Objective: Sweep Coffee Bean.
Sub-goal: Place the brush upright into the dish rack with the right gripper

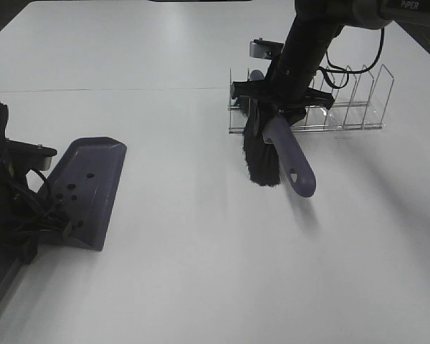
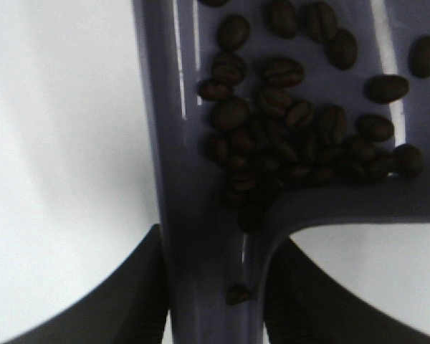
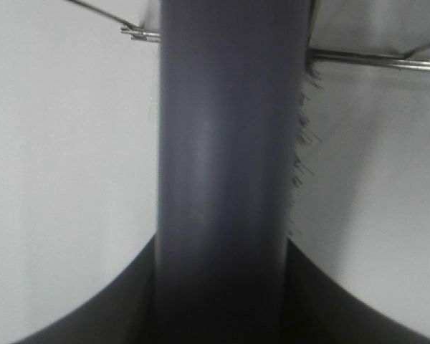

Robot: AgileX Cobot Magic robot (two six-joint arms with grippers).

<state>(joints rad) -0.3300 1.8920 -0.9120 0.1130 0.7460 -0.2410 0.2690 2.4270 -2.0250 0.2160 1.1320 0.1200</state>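
Observation:
A grey-purple dustpan [image 1: 89,188] lies on the white table at the left, with my left gripper [image 1: 30,236] shut on its handle [image 2: 208,287]. Many dark coffee beans [image 2: 294,129] lie piled in the pan near the handle; a few show as dark specks in the high view [image 1: 73,192]. My right gripper [image 1: 272,100] is shut on the grey-purple handle [image 3: 226,165] of a brush [image 1: 287,154]. The brush's black bristles [image 1: 260,154] hang at the front of the wire rack, the handle pointing toward the table front.
A wire rack [image 1: 347,100] with several upright dividers stands at the back right, behind the brush. Its wires show in the right wrist view [image 3: 376,59]. Black cables run from my right arm over the rack. The table's left edge is beside my left arm.

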